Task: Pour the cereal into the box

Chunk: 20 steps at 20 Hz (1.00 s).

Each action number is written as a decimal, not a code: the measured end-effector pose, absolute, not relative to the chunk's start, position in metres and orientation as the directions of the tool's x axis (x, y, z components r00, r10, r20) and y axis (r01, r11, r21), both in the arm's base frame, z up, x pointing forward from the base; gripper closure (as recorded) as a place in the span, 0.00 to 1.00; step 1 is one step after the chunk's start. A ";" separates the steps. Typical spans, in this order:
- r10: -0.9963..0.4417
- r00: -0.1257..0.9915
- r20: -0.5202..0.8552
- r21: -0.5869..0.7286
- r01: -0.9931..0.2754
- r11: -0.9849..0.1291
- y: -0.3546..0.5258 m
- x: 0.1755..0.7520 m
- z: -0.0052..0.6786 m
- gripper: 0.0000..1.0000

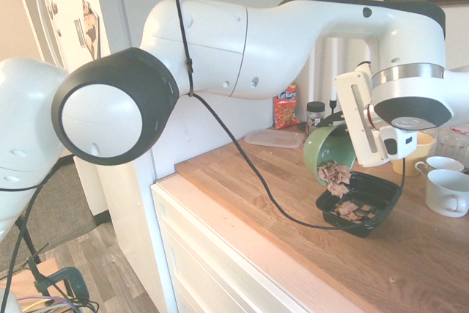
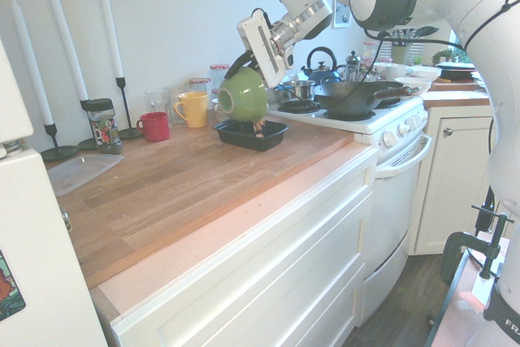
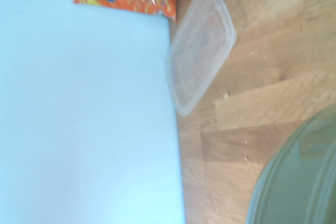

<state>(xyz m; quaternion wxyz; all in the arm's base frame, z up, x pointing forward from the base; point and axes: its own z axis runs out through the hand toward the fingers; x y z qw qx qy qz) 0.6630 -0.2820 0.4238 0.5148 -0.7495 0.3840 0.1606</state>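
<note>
A green bowl hangs tilted on its side above the box, a shallow black tray on the wooden counter. My gripper is shut on the bowl's upper rim. Light-brown cereal spills from the bowl's mouth, and some flakes lie inside the box. From the other side the bowl covers only a little of the box's back edge, with a few flakes falling between them. The bowl's rim fills a corner of the wrist view.
A clear lidded container and an orange-red snack bag sit by the fridge wall. White cups stand close beside the box. A yellow mug, a red mug and candlesticks line the back wall; the stove adjoins the counter.
</note>
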 end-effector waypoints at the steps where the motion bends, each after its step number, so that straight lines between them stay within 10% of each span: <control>1: -0.397 0.656 -0.642 -0.654 -0.738 -0.162 -0.285 0.663 0.420 1.00; 20: -0.358 0.700 -0.619 -0.695 -0.700 -0.167 -0.298 0.671 0.417 1.00</control>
